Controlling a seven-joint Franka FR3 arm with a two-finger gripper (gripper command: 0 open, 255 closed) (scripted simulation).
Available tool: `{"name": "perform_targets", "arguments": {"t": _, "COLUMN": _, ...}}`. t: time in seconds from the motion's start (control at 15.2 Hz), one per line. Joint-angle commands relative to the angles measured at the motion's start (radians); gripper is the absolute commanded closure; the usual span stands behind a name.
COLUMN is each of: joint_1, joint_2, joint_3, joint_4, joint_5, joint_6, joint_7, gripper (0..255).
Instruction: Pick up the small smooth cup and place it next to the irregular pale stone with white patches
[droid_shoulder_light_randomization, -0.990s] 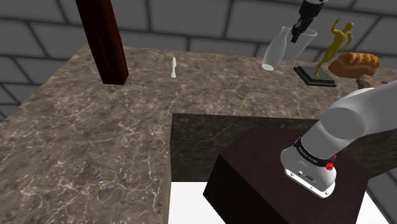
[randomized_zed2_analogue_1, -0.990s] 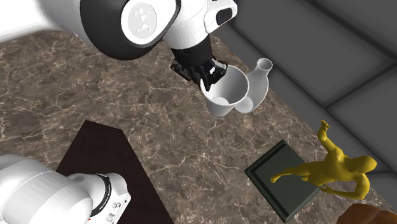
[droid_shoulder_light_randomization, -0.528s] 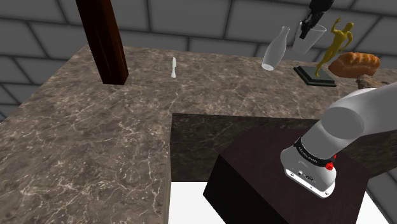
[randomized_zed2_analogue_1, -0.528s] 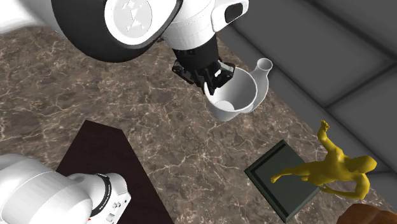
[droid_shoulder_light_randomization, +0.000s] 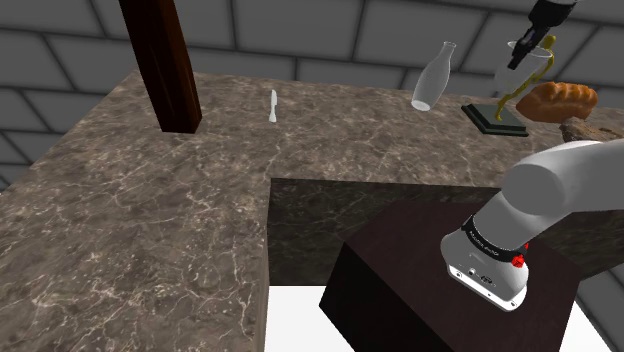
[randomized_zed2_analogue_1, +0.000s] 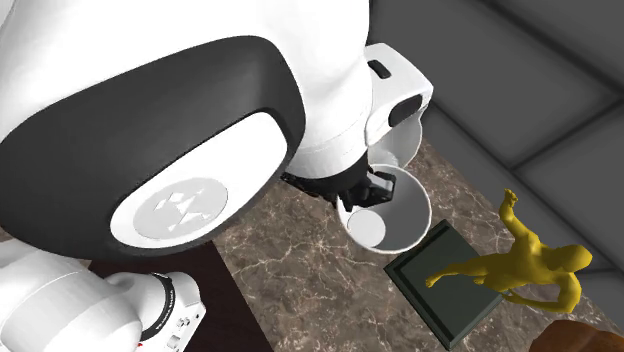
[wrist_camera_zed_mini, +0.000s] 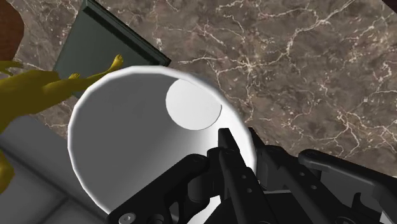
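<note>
We have gripper (droid_shoulder_light_randomization: 522, 57) high in upper right of shoulder view, fingers pinched shut on rim of white cup (droid_shoulder_light_randomization: 513, 63). Wrist view shows one finger inside wall, one outside. Cup aloft, clear of marble counter (droid_shoulder_light_randomization: 150, 200), overlapping golden figurine (droid_shoulder_light_randomization: 520, 88) on dark base (droid_shoulder_light_randomization: 495, 118). In second exterior view, cup at centre right, mouth toward camera. Brown loaf (droid_shoulder_light_randomization: 557, 100) right of figurine. Rough stone (droid_shoulder_light_randomization: 588, 128) at right edge, below loaf, apart from cup. Glass bottle (droid_shoulder_light_randomization: 430, 78) left of cup.
</note>
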Motion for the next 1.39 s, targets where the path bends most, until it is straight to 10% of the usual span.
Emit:
{"name": "perform_targets", "arguments": {"t": 0.0, "joint_1": -0.026, "joint_2": -0.034, "joint_3": -0.034, "joint_4": -0.013, "joint_5": -0.025, "joint_6": -0.005, "joint_7": -0.047, "gripper": 255}}
{"name": "perform_targets", "arguments": {"t": 1.32, "joint_1": -0.136, "joint_2": -0.108, "joint_3": -0.427, "joint_4": 0.165, "joint_5": -0.201, "joint_6": -0.038, "joint_7": -0.522, "gripper": 255}}
